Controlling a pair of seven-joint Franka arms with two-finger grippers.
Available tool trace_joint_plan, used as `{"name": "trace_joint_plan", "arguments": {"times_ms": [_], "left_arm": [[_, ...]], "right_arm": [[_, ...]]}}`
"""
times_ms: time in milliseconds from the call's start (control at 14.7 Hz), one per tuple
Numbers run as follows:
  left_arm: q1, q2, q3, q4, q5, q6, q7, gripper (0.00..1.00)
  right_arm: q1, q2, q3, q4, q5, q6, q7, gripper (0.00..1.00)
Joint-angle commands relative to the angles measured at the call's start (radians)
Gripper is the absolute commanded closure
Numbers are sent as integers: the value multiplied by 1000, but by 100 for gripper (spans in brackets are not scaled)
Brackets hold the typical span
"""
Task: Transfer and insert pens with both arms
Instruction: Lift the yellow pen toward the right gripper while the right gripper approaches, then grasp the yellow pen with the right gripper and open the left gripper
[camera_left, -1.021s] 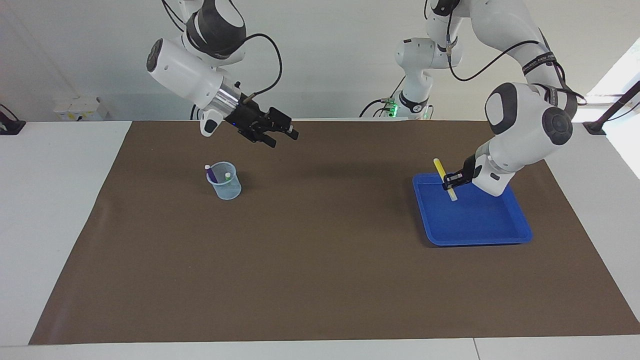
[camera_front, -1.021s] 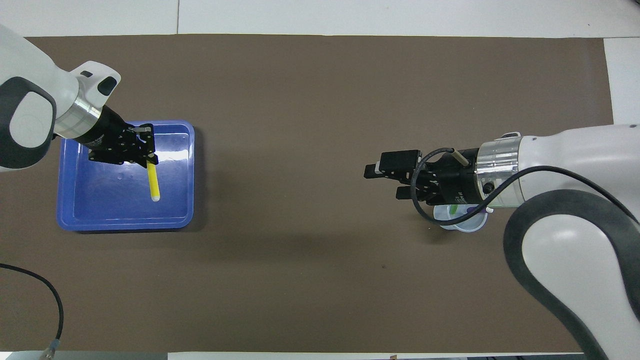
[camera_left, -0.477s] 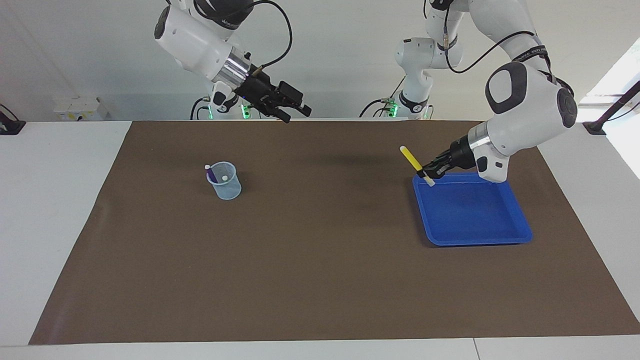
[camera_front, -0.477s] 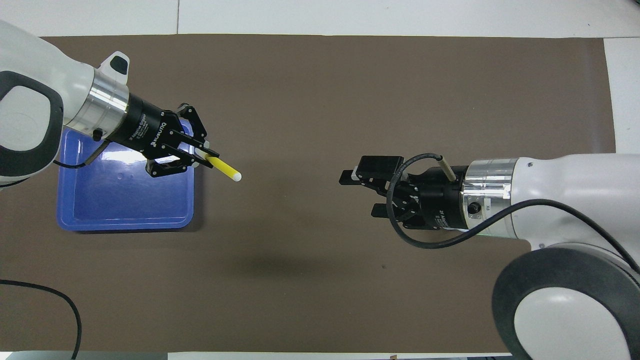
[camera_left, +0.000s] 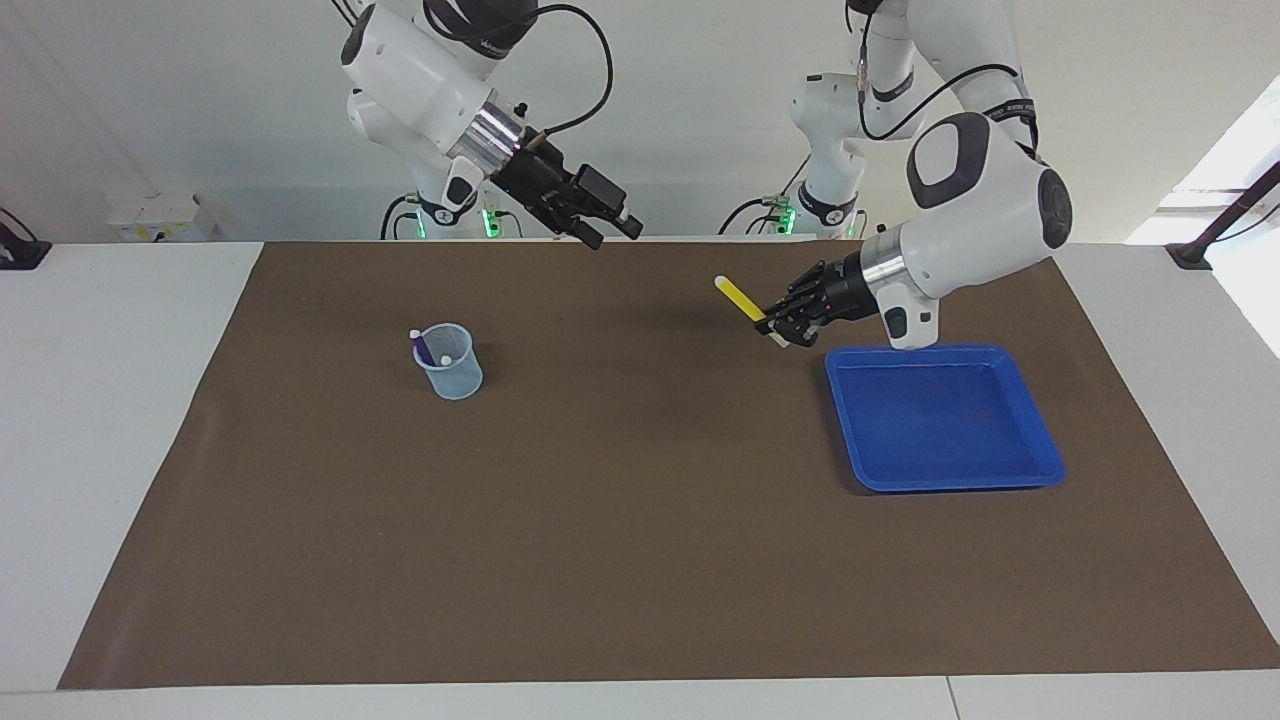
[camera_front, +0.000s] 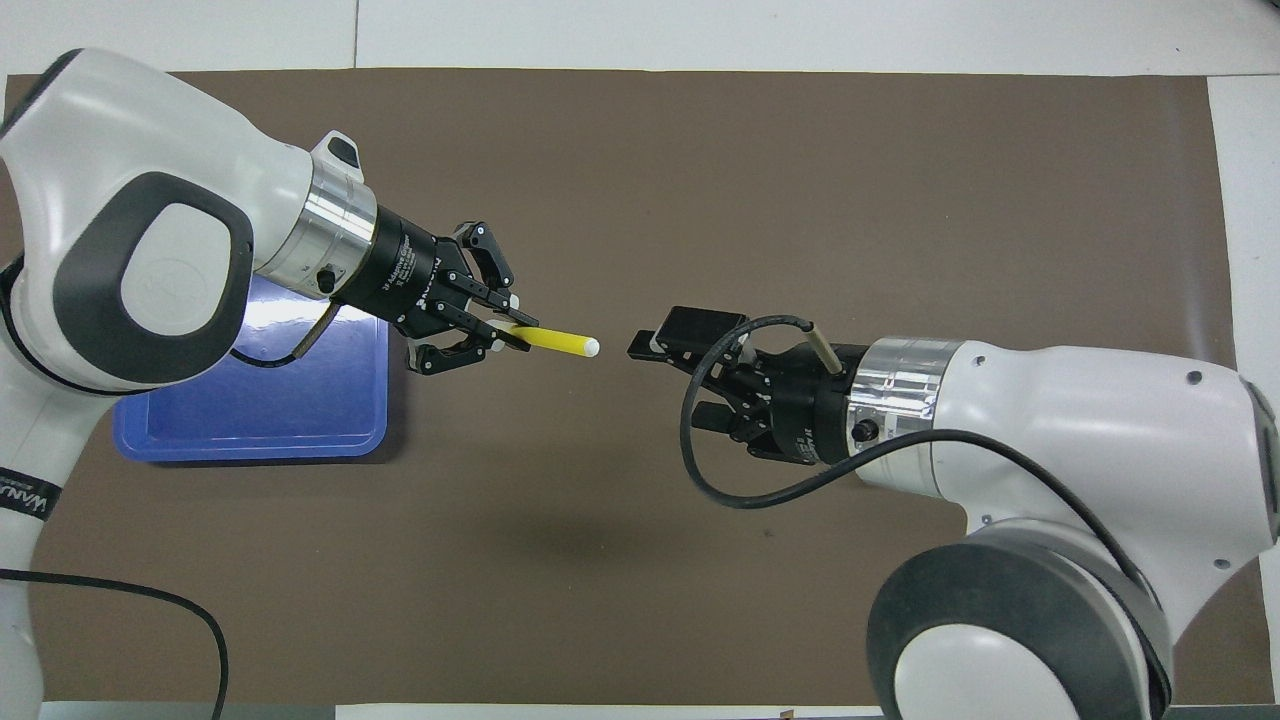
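Brown mat (camera_left: 640, 560) covers most of the table; both arms are raised over its middle.

Progress, as judged: two of three pens are already in the cup and the third is mid-transfer. Handover and final insertion are left.

Left gripper (camera_left: 778, 325), fingertips clamped on the yellow pen (camera_left: 738, 297), hangs over the mat beside the tray's edge on the side toward the right arm. It holds the pen near one end, the free end pointing toward the right gripper (camera_front: 672, 368). That one is raised over mid-mat, jaws apart, holding nothing, facing the pen tip with a gap between them.

Containers:
- Blue tray (camera_left: 1040, 470), toward the left arm's end: nothing shows in it.
- Pale-blue translucent cup (camera_left: 450, 380), toward the right arm's end, upright. The purple pen (camera_left: 421, 347) leans on its rim, pale cap up. A second pale cap (camera_left: 446, 359) shows inside, probably the green pen's; its barrel is not clear. The right arm hides the cup in the overhead view.
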Motion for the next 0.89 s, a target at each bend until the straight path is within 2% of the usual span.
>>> {"name": "trace_joint_plan", "arguments": {"times_ms": [0,545,681,817], "left_arm": [[-16,-43,13,-66,-52,35,-72,100],[-48,-46,13,-72,-88,56,-166,100],[-55,-47,13,-72,-90,56,-166,100],[-55,-49,13,-72,-90,55,-166,100]], "right_arm": [[8,2,8,-13,3,33,-4,0],[114,95,8,-3,-25,225,-58,0],[111,99,8,-3,-59,222,-122,8],[105,105,8,4,-60,223,-138,22]]}}
